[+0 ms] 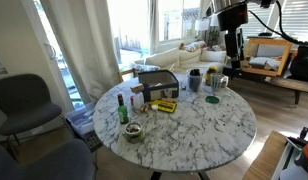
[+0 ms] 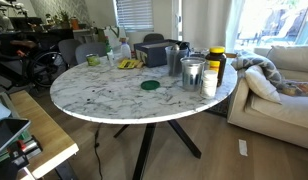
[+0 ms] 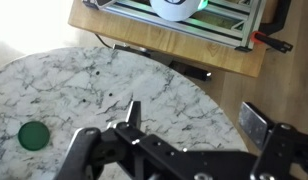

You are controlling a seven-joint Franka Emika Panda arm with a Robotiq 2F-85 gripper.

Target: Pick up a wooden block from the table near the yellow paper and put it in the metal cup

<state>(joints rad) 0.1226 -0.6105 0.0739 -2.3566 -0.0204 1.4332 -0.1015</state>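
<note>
In the wrist view the tool (image 3: 194, 122) was cut off by the lower edge. Its two dark fingers (image 3: 132, 112) stood well apart, with only the veined table (image 3: 84, 85) between them. A flat green disc (image 3: 34, 134) lay off to one side.

In an exterior view the arm (image 1: 232, 22) ran out of the top edge, above the far rim of the table.

The metal cup (image 2: 191, 72) stood upright among other containers, whose labels were too small to read.

The yellow paper (image 1: 164, 105) lay flat near the green bottle (image 1: 122, 108), and its dark marks were illegible. Whether a wooden block lay beside it could not be told.
</note>
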